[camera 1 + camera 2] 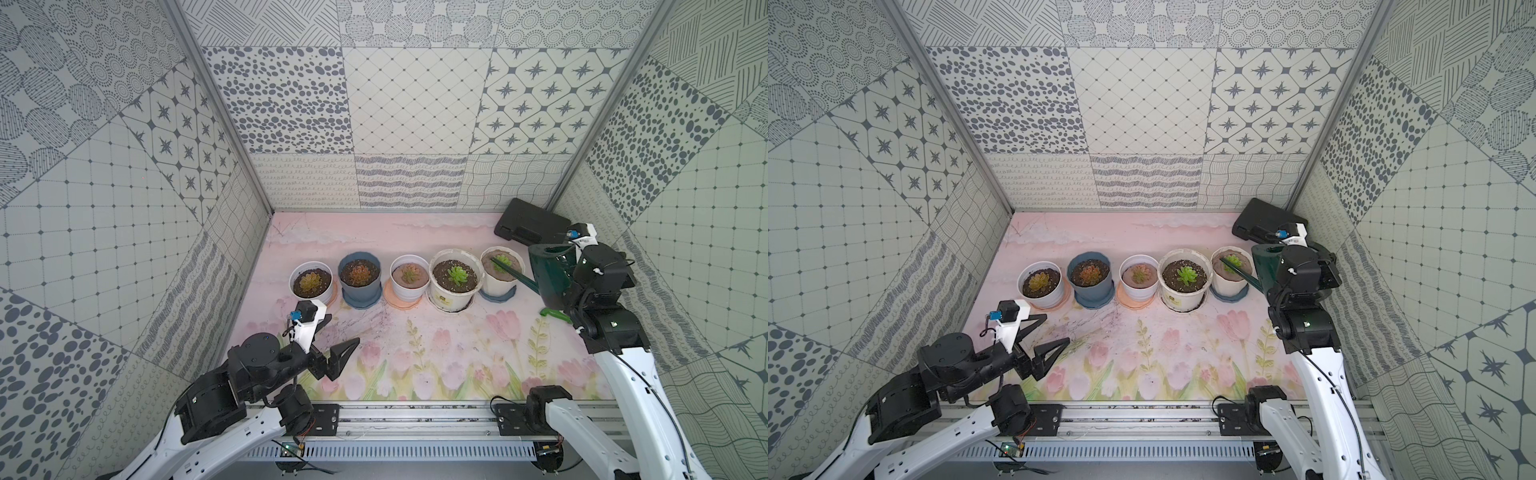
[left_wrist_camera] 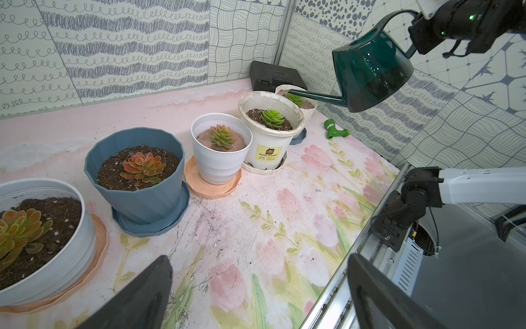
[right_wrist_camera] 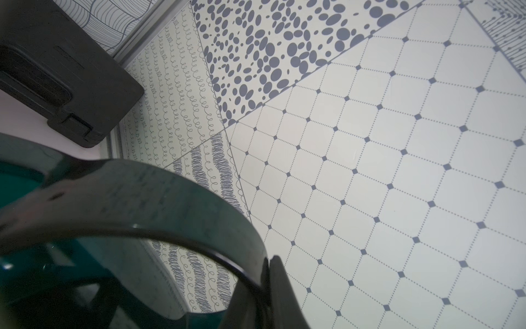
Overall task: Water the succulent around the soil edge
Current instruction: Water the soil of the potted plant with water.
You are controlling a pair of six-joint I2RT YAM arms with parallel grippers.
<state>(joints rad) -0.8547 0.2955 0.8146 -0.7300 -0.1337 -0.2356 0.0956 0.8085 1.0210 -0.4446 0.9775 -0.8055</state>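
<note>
At the far right end of the row of pots sits the succulent (image 1: 503,261), small, bright green and spiky. Tan soil is heaped around it, and the soil edge (image 1: 492,272) runs just inside the lip of the white fluted pot (image 1: 496,286). That pot stands on a blue-grey saucer (image 1: 497,296), just beside the bigger cream pot (image 1: 455,291).

The thin spout (image 1: 510,273) of the dark green watering can (image 1: 548,276) reaches across the pot from my right. Its tip is over the soil on the cream pot's side of the plant, close to the leaves. I cannot tell if any water is coming out.

My right hand (image 3: 266,287) is clamped on the can's curved handle (image 3: 170,205). The can hangs in the air, leaning toward the pot.

I think I am at the pouring step. To do it well, I should tip the can slowly so only a little water runs. I should walk the tip around the ring of soil next to the pot lip and not wet the leaves in the middle. The spout must not poke the plant or bump the cream pot.

My left hand (image 1: 338,334) hovers near the front of the worktop (image 1: 395,332), fingers wide apart, holding nothing. It has no job in this step.
</note>
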